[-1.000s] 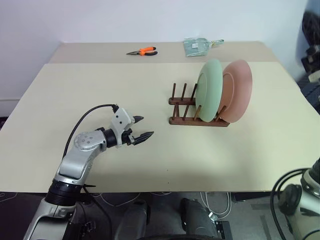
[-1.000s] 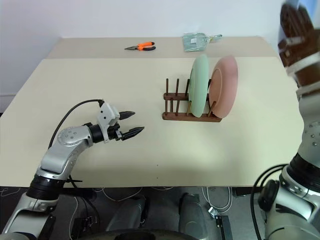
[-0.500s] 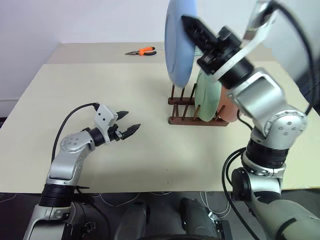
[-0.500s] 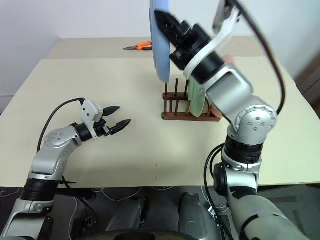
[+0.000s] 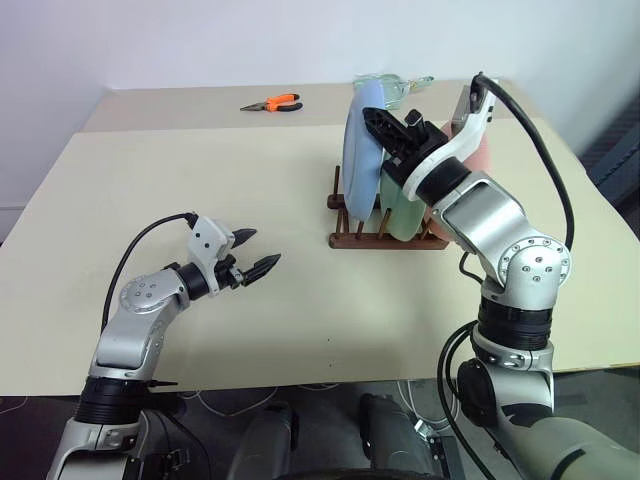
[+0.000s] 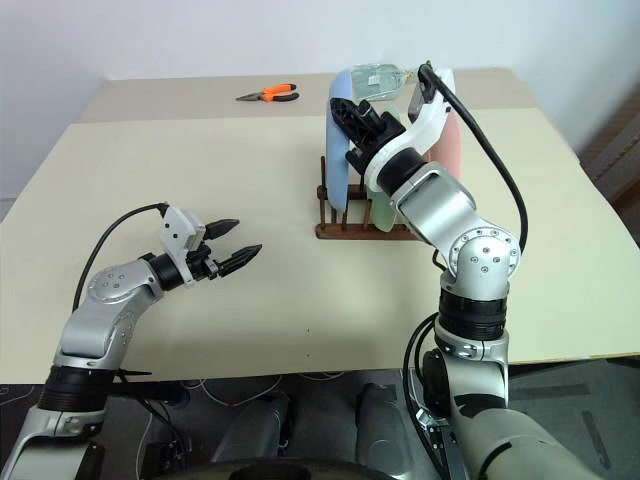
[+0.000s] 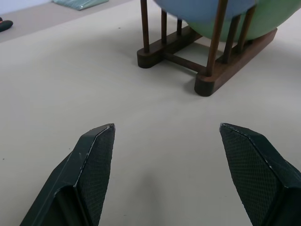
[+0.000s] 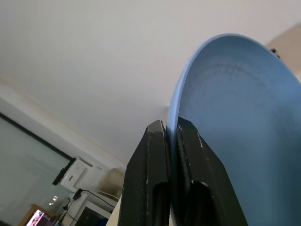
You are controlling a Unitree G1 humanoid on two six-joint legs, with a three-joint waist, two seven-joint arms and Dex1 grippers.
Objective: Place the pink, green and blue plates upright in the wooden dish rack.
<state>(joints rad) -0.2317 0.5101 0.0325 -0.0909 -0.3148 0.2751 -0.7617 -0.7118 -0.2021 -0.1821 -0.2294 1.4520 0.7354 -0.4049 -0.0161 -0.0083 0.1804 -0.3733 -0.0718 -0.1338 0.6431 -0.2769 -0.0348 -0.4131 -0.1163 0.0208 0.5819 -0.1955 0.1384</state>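
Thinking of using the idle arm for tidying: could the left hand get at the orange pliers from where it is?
Probably not easily: the left hand hovers open near the front, the orange pliers lie at the far edge.

Three plates stand in the rack (image 5: 385,238) on the table (image 5: 250,200): blue plate (image 5: 360,150) leftmost, green plate (image 5: 405,205) next, pink plate (image 5: 482,160) rightmost. Pliers (image 5: 271,102) lie behind, to the left.

The pink plate (image 5: 482,160) is mostly hidden behind the right arm. The green plate (image 5: 397,212) only peeks out behind the blue plate (image 5: 360,150), so which rack slot it's in, can't tell.
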